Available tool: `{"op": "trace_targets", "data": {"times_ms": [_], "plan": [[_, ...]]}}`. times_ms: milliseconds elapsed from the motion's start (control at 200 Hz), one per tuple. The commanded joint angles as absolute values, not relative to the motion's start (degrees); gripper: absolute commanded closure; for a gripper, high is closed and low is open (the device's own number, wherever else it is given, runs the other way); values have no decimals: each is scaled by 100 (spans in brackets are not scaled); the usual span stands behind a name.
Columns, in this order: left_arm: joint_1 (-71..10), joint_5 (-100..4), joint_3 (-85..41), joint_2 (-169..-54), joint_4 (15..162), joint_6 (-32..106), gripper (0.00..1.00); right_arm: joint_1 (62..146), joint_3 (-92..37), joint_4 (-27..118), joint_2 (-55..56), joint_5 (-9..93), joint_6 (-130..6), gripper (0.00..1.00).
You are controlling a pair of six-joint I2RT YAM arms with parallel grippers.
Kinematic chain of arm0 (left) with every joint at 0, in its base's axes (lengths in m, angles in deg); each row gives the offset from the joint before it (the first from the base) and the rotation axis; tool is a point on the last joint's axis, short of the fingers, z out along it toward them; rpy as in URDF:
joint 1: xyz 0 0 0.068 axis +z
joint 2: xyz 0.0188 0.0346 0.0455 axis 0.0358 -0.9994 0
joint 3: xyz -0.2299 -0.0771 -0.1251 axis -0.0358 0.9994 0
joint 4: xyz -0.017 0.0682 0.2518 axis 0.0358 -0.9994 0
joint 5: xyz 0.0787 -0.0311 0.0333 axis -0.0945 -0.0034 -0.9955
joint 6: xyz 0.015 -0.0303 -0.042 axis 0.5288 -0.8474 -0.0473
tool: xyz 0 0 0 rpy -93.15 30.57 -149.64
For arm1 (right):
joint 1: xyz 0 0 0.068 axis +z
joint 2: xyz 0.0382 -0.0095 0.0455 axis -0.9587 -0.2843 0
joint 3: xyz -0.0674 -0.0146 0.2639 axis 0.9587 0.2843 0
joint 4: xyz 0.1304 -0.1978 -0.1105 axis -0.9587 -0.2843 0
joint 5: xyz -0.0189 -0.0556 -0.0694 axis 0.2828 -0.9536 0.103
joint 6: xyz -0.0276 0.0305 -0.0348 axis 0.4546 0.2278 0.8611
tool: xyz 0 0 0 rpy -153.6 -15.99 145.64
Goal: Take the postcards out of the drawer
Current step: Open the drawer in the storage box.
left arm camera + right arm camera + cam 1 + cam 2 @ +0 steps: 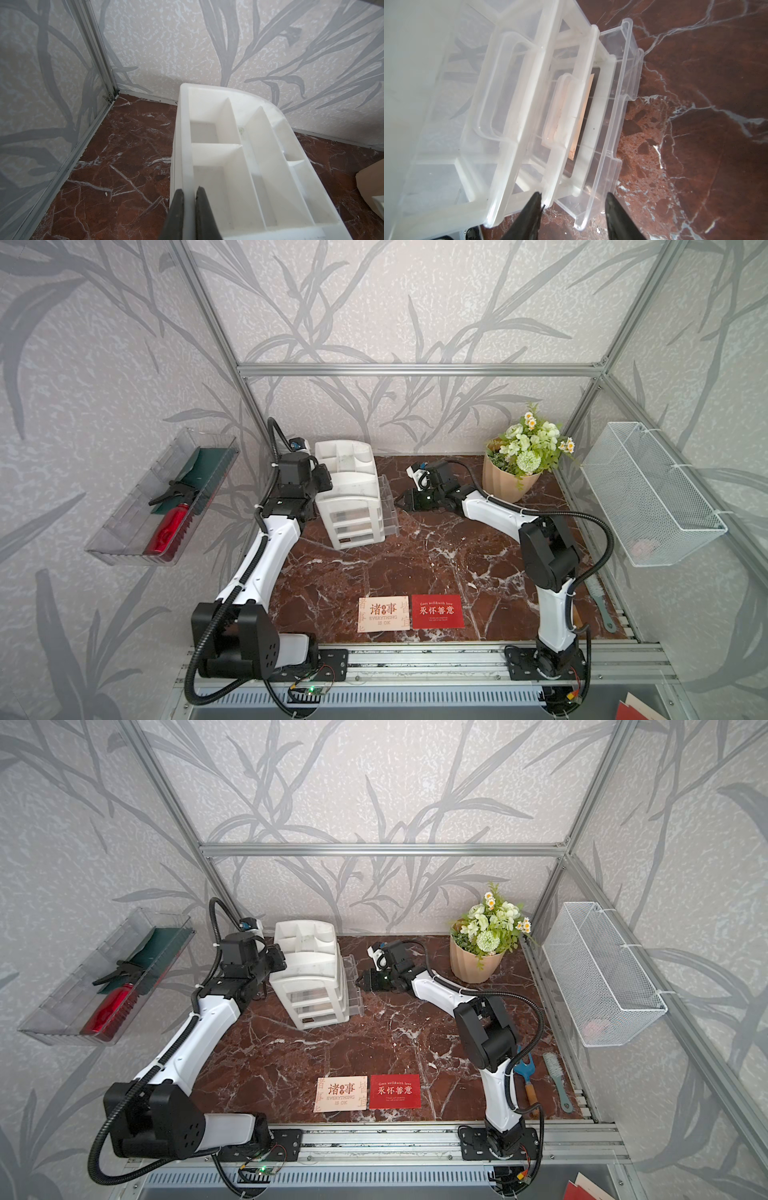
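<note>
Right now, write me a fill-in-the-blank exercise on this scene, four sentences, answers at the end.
1. Beside the peach postcard on the table lies a card coloured ____.
2. The left fingers pinch the rim of a drawer unit coloured ____.
3. The right fingers stand ____ by the pulled-out clear drawers.
4. A third postcard lies ____ those drawers.
Missing words: red, white, open, inside.

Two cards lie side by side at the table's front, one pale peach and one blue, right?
No: the second is a red rectangular card with white print, not blue. Both top views show it beside the pale peach card at the table's front.
</note>
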State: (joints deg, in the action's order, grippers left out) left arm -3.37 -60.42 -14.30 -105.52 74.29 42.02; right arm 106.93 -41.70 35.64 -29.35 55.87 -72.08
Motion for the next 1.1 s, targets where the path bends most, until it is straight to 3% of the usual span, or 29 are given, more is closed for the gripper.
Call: {"op": "trace_targets", "data": {"times_ms": [0,535,720,1095], "plan": [[-304,-5947,-1026,-10865,6009,4658,100,10736,-4550,2954,-3300,5163,-6924,52],[-312,-5711,-1214,-11050,6064,4651,100,11046,-6442,2067,-4604,4389,-6894,60],[-327,-5636,-1372,-11127,6077,4651,100,11135,-7170,1619,-5010,4025,-6989,71],[-326,-5611,-1407,-11208,6077,4695,100,11198,-7784,874,-5282,3230,-6879,81]]}}
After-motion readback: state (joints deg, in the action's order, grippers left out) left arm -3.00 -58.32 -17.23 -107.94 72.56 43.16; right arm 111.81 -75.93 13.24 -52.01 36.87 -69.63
